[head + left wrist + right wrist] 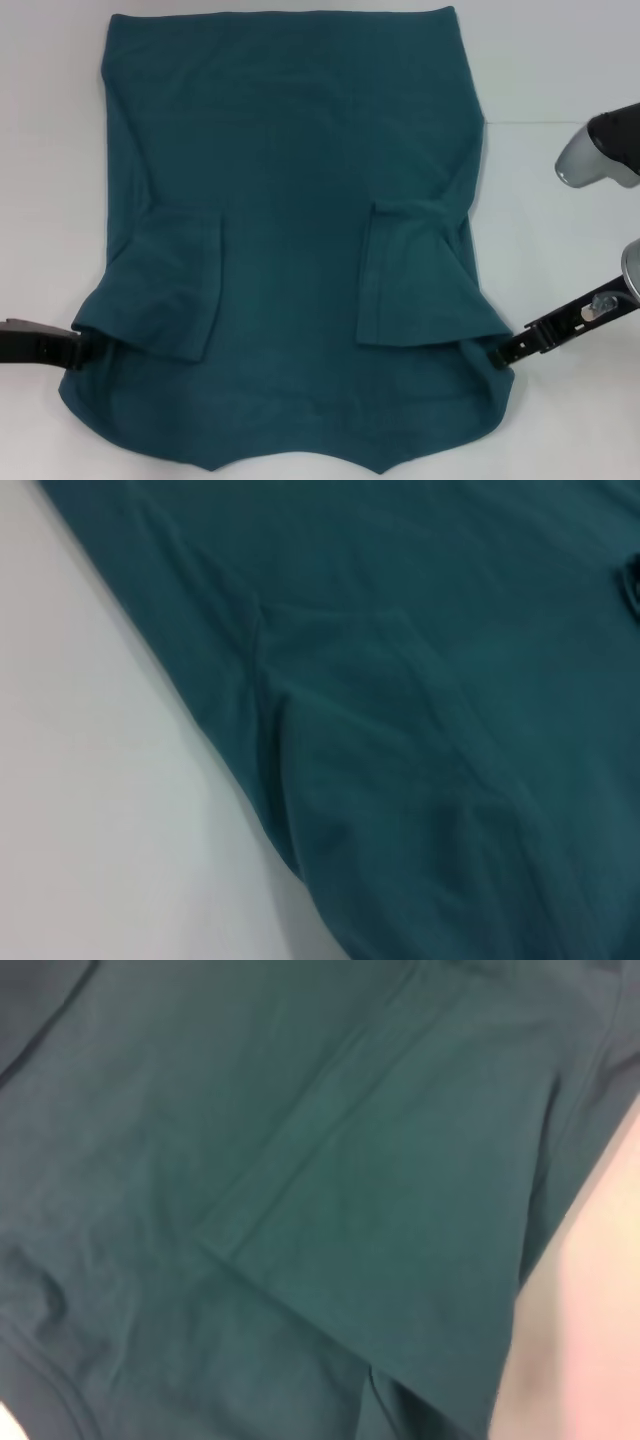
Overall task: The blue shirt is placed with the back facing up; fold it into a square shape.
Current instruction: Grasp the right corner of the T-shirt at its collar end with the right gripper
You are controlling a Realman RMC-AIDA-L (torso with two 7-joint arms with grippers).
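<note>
A: Where do we see the shirt [290, 210]?

B: It lies flat on the white table [50, 150], both sleeves folded inward onto its body, the collar end nearest us.

A: And our grippers?

B: The left gripper [82, 345] is at the shirt's left edge, near the folded sleeve. The right gripper [498, 352] is at the right edge, opposite it. Cloth hides both sets of fingertips, so we cannot tell whether either is clenched on fabric or released.
</note>
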